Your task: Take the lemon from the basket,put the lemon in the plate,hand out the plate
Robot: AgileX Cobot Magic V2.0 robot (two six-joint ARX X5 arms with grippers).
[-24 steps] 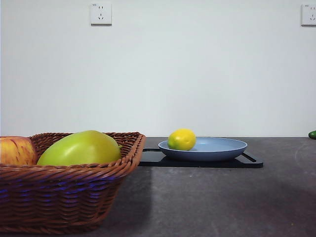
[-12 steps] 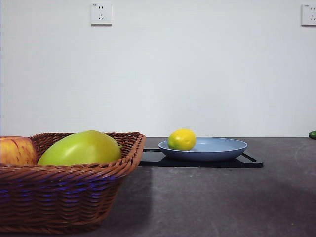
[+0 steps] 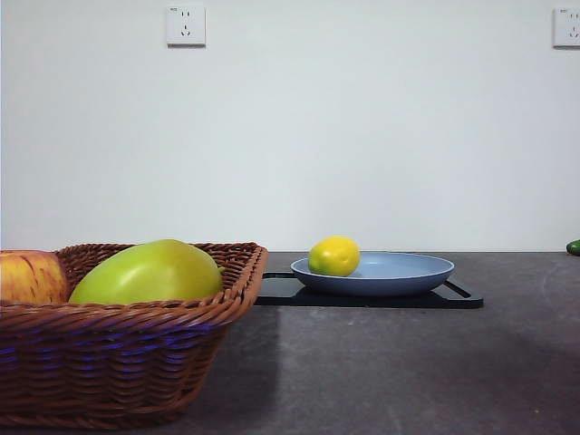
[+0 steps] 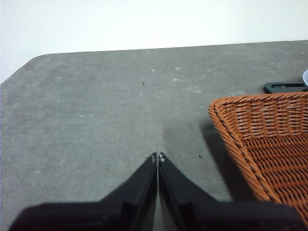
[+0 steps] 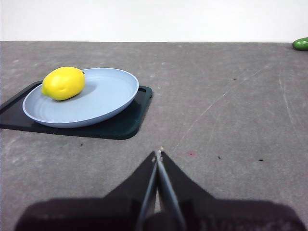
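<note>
The yellow lemon (image 3: 333, 256) lies in the light blue plate (image 3: 399, 272) near its rim; both also show in the right wrist view, lemon (image 5: 63, 83) and plate (image 5: 101, 96). The plate rests on a flat black tray (image 3: 458, 297). The brown wicker basket (image 3: 118, 362) stands at the front left. My right gripper (image 5: 158, 153) is shut and empty, held back from the plate. My left gripper (image 4: 157, 156) is shut and empty, beside the basket's (image 4: 269, 144) outer wall. Neither arm shows in the front view.
A large green mango-like fruit (image 3: 147, 272) and a red-yellow apple (image 3: 32, 276) lie in the basket. A small green object (image 5: 302, 44) lies at the table's far right edge, also in the front view (image 3: 573, 246).
</note>
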